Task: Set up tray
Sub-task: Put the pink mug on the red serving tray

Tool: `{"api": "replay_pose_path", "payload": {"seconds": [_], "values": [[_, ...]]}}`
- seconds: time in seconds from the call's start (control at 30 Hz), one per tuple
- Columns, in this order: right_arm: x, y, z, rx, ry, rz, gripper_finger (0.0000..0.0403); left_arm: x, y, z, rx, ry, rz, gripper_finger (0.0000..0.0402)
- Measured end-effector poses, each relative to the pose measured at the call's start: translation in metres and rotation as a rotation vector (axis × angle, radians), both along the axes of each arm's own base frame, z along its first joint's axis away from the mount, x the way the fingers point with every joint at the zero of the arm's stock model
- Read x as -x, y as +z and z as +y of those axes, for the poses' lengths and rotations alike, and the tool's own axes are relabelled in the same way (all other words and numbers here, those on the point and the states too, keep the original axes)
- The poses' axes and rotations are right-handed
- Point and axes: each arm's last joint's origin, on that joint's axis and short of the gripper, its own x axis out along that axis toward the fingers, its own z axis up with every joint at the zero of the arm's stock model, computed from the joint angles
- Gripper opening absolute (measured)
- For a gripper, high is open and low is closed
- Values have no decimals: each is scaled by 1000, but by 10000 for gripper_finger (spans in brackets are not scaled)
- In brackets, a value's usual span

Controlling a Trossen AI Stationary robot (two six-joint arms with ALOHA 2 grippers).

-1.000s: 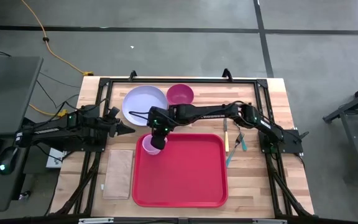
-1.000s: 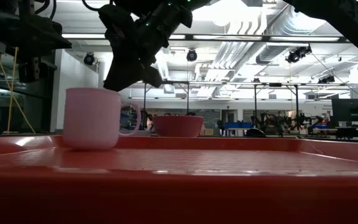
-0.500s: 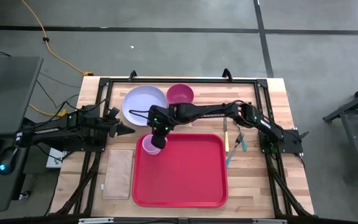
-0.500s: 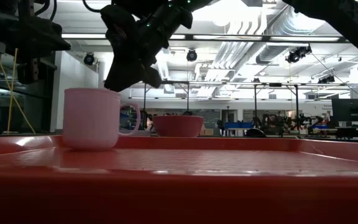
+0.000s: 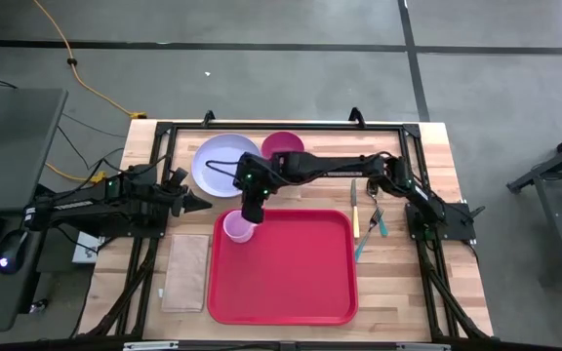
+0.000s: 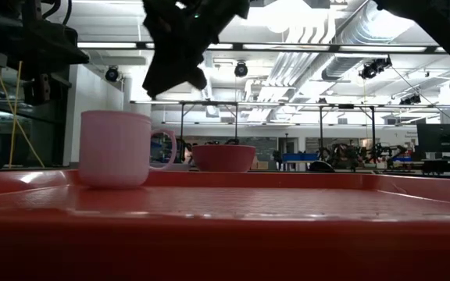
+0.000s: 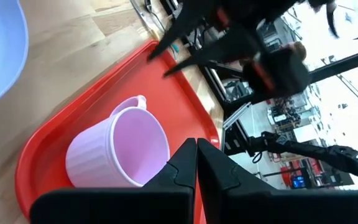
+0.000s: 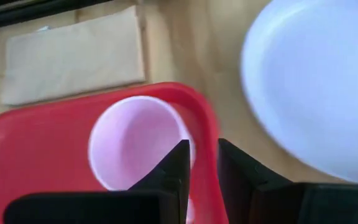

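The red tray (image 5: 291, 283) lies at the middle of the table. A pink ribbed cup (image 5: 238, 227) stands upright on its base in the tray's far left corner, its mouth up (image 8: 138, 140). My right gripper (image 5: 252, 205) hangs just above and beyond the cup's far side, clear of its rim in the low view (image 6: 170, 82). Its fingers stand a little apart with nothing between them (image 8: 202, 168). My left gripper (image 5: 203, 204) waits shut, off the tray's left side, pointing toward the cup (image 7: 120, 152).
A lavender plate (image 5: 226, 164) and a magenta bowl (image 5: 283, 147) sit beyond the tray near the far edge. A tan napkin (image 5: 187, 271) lies left of the tray. A knife (image 5: 355, 210) and a fork (image 5: 374, 226) lie to its right.
My right gripper has risen from the cup's rim and drawn back toward the table's far edge. The cup stays upright in the tray's corner.
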Motion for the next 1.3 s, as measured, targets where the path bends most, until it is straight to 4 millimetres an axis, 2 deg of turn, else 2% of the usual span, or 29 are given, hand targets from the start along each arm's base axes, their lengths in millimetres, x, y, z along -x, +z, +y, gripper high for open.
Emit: {"api": "replay_pose_path", "payload": {"seconds": [0.17, 0.43, 0.87, 1.0, 1.3], "values": [[14, 20, -11, 82, -27, 11, 57, 0, 0, 0, -30, -2, -3, 44], [35, 38, -24, 129, -28, 69, 57, 0, 0, 1, -58, 11, -4, 44], [58, 43, -35, 215, 16, 216, 57, -2, -2, 2, -10, 44, 24, 44], [65, 50, -42, 217, 6, 227, 57, -7, -5, 3, 5, 46, 64, 44], [95, 87, -66, 237, -68, 160, 57, -21, -13, 4, 132, 61, 176, 44]]}}
